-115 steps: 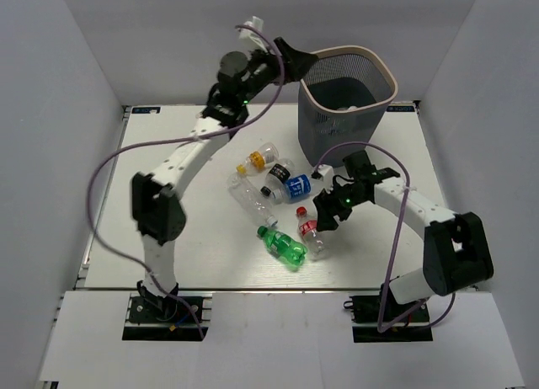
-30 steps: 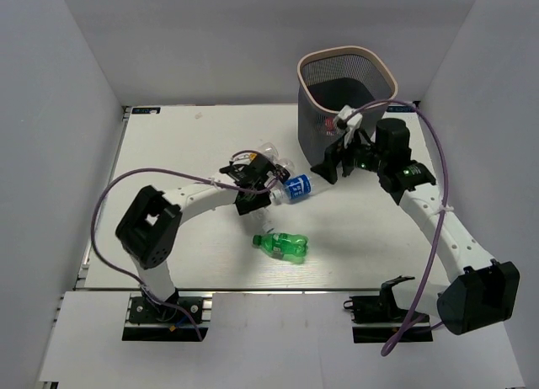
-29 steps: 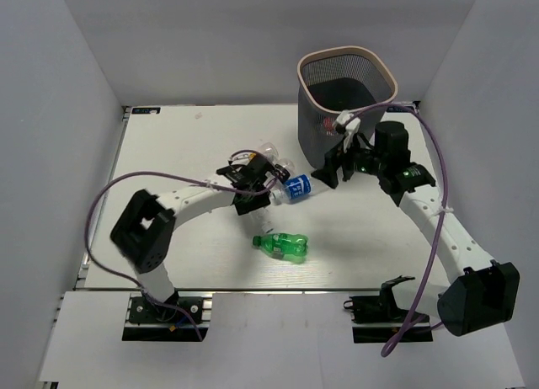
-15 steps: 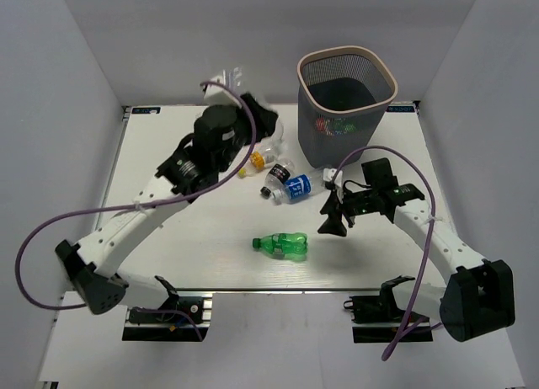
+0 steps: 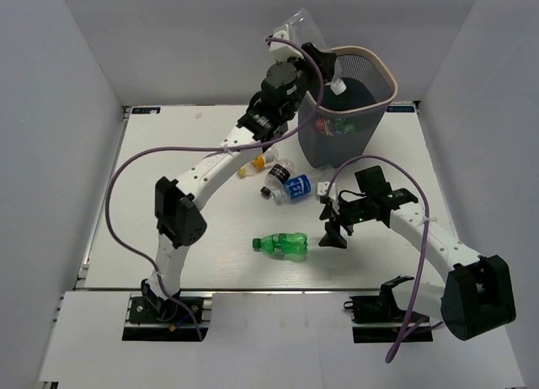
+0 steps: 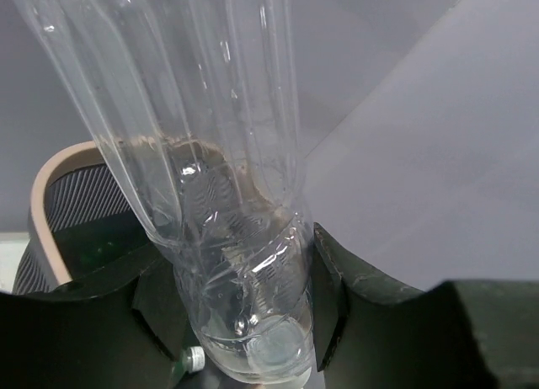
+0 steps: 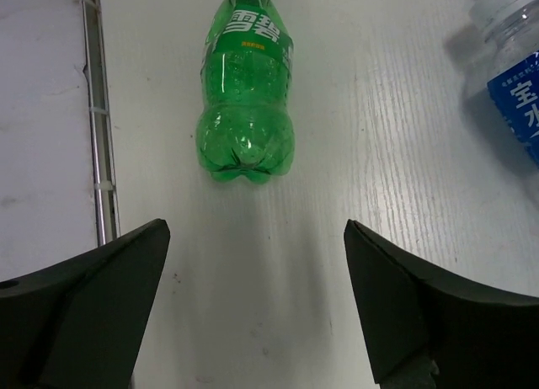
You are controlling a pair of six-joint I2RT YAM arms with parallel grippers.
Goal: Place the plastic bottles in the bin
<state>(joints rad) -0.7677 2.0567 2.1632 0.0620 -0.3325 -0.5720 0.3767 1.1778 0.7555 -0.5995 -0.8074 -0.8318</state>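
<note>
Clear bottle (image 6: 221, 195) clamped in left tool (image 6: 242, 317) | we centre it over bin (image 5: 384, 72) before releasing | right tool (image 7: 254, 237) apart above green bottle (image 7: 248, 94)

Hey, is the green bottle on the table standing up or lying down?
Lying down. The green bottle rests on its side on the table, base toward the open right pincer, label facing up.

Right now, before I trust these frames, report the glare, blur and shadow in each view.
Left wrist: the clear bottle fills the frame, streaked with bright reflections, with the bin dim behind it. Right wrist: the green bottle is sharp, with a faint shadow below it; the fingers are dark. Top external: even light, but the clear bottle nearly vanishes against the grey wall.
</note>
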